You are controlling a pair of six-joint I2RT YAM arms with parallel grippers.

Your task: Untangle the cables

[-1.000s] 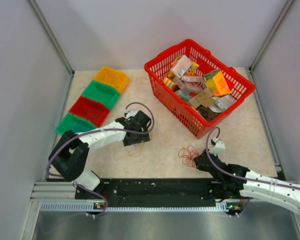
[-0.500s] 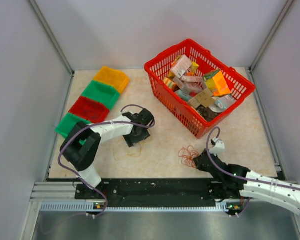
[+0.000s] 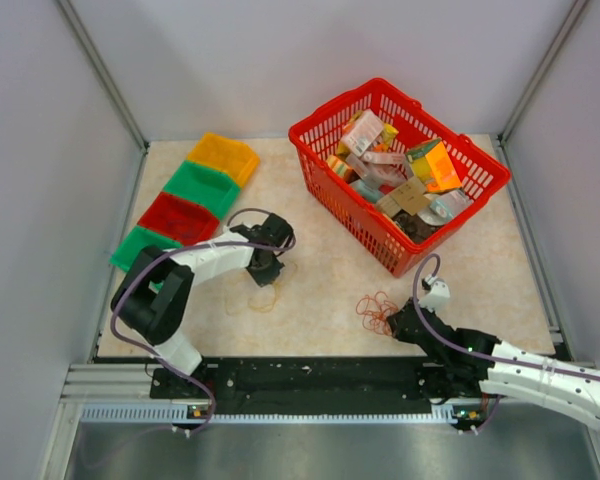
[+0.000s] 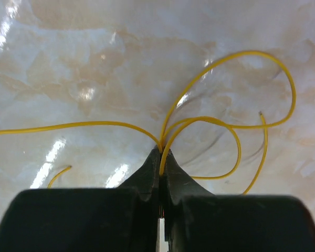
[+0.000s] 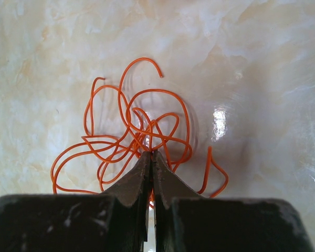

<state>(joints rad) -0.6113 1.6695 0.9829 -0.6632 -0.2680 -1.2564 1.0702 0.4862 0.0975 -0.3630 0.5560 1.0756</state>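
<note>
The cables lie in two groups on the marbled tabletop. A thin yellow cable (image 4: 94, 123) loops across the left wrist view, and my left gripper (image 4: 161, 152) is shut on its strands where they meet at the fingertips. From above, that yellow cable (image 3: 261, 299) lies just in front of the left gripper (image 3: 266, 270). A tangle of orange-red cable (image 5: 142, 59) fills the right wrist view, with my right gripper (image 5: 151, 154) shut on strands at its near edge. In the top view the orange-red cable (image 3: 377, 308) sits left of the right gripper (image 3: 396, 320).
A red basket (image 3: 324, 128) full of packets stands at the back right. Orange, green, red and green bins (image 3: 185, 200) line the back left. Grey walls close in both sides, and a black rail (image 3: 310, 378) runs along the near edge.
My left gripper has shut on the yellow cable, and the left wrist has turned a little. The right arm and the orange-red tangle have not moved.
</note>
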